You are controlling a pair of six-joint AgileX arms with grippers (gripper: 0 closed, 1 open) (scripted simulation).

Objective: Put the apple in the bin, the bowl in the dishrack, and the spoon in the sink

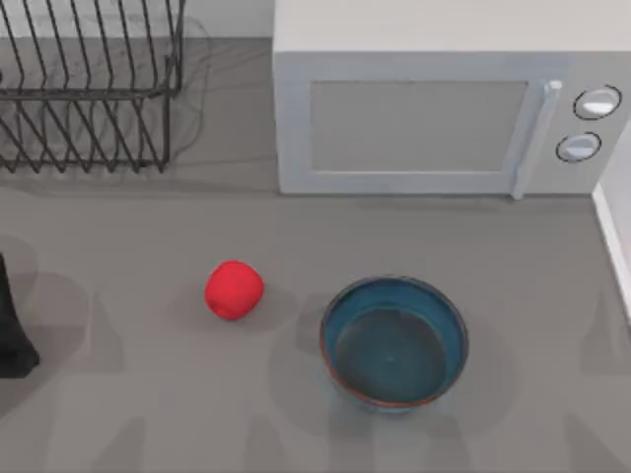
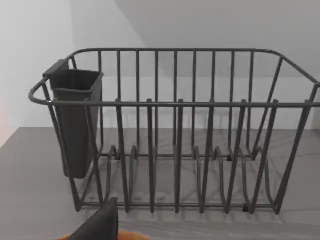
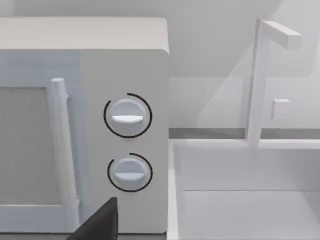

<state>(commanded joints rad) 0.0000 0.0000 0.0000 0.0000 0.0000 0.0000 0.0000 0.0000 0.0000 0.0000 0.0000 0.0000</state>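
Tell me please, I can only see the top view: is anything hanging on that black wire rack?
Observer: Yes. The left wrist view shows a dark utensil cup hooked on one end wall of the dishrack.
Operator: Cool! And where is the sink for the spoon? I just see a white edge on the right.
Observer: The right wrist view shows a white sink right next to the microwave, on the side with its two dials.
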